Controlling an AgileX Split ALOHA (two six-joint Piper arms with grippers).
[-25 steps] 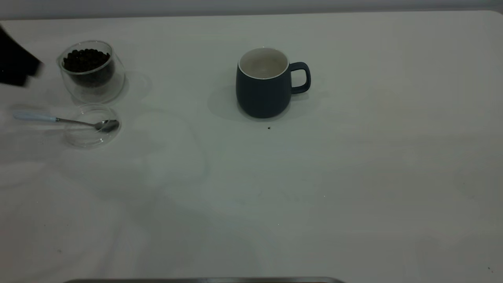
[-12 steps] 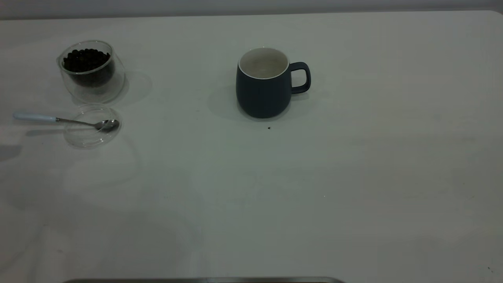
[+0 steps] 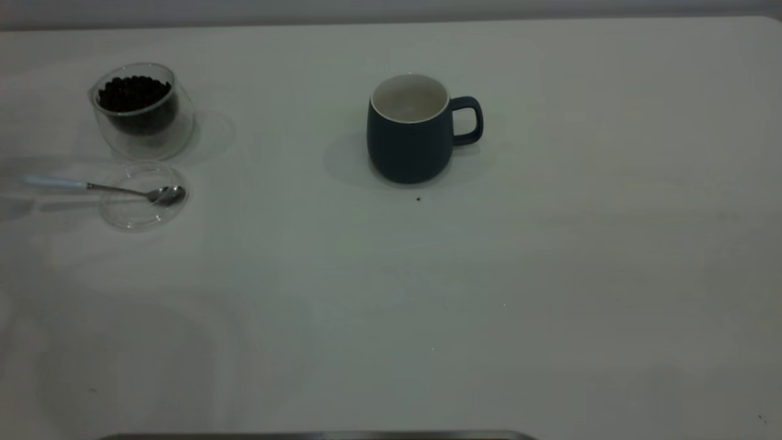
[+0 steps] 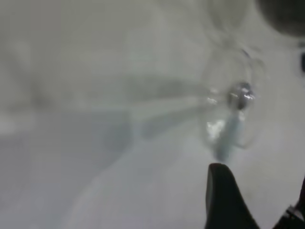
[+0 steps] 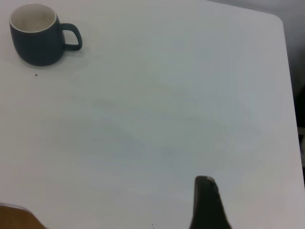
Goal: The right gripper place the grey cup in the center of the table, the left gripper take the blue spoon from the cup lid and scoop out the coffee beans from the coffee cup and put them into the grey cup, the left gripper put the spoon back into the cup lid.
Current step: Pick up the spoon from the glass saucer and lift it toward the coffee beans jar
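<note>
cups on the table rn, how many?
2. The grey cup stands near the table's middle, handle toward the right arm's side. The glass coffee cup, holding beans, sits at the far left, just behind the lid. None seem hidden.

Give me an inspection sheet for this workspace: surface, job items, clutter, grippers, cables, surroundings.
Surface: table white, one dark speck in front of the mug.
Job's things: mug upright near centre, handle right; glass cup of beans far left; spoon bowl in the lid, handle out over the rim.
Clutter: nothing seen.
Grippers: left fingertip near the spoon; right fingertip well away from the mug.
Cables: nothing seen.
Surroundings: grey wall behind.
</note>
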